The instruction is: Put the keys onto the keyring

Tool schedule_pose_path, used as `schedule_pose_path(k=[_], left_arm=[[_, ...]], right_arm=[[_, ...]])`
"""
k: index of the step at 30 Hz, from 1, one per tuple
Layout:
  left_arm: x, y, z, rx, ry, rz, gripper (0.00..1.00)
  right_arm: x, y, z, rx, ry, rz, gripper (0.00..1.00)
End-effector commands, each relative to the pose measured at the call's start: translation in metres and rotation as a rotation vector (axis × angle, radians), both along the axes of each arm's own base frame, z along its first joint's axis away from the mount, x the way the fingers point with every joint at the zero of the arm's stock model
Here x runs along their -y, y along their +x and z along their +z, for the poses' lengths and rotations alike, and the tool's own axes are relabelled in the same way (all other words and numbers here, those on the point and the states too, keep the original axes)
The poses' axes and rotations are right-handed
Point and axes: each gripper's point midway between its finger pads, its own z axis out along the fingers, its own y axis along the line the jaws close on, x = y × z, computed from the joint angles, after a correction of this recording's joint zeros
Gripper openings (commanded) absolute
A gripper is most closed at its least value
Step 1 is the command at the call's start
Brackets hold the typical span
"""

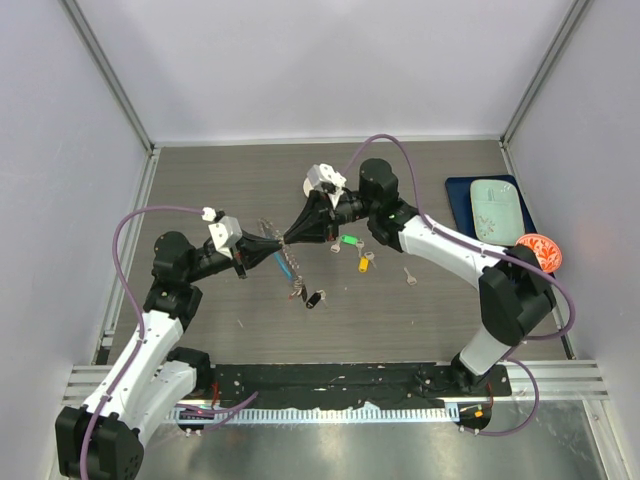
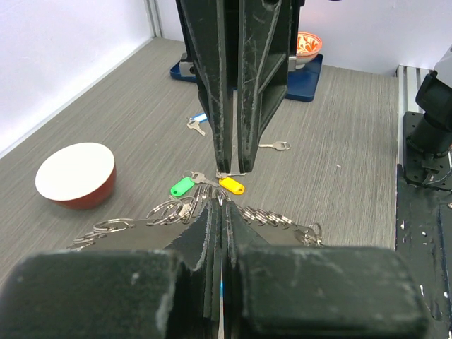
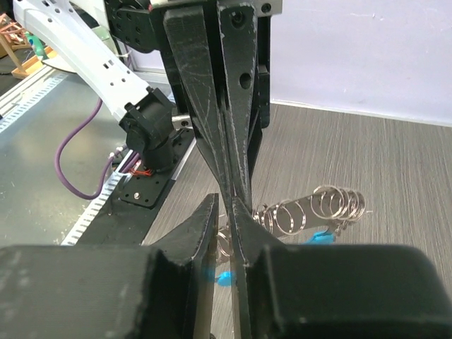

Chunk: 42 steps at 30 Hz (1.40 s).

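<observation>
The keyring is a loop of thin wire strung with small silver rings, hanging above the table between both grippers, with a blue tag. My left gripper is shut on it; its rings spread to both sides of the tips. My right gripper meets it tip to tip and is slightly open at the wire. Keys lie on the table beyond: green-tagged, yellow-tagged, blue-tagged, plain and black-tagged.
A white bowl with a red outside stands on the table behind the right arm. A dark blue tray at the right holds a pale green dish. An orange patterned bowl sits beside it.
</observation>
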Motion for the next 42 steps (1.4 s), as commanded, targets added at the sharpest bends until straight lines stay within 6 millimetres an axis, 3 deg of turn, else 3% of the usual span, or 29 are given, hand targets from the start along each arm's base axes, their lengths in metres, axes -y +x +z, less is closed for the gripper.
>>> schedule_pose_path(k=[1,19,29,42], left_arm=[[0.001,0.000,0.035,0.120,-0.029,0.001,0.00],[0.003,-0.004,0.040,0.128,-0.052,-0.026,0.00],[0.005,-0.005,0.039,0.118,-0.056,-0.050,0.00],[0.007,-0.005,0.038,0.105,-0.066,-0.060,0.00]], right_arm=[[-0.003,0.000,-0.004,0.005,0.000,0.016,0.18],[-0.007,0.010,-0.022,0.001,-0.046,-0.002,0.27],[-0.009,0.011,-0.018,0.005,-0.038,-0.013,0.28],[-0.008,-0.005,-0.002,-0.036,0.021,0.067,0.24]])
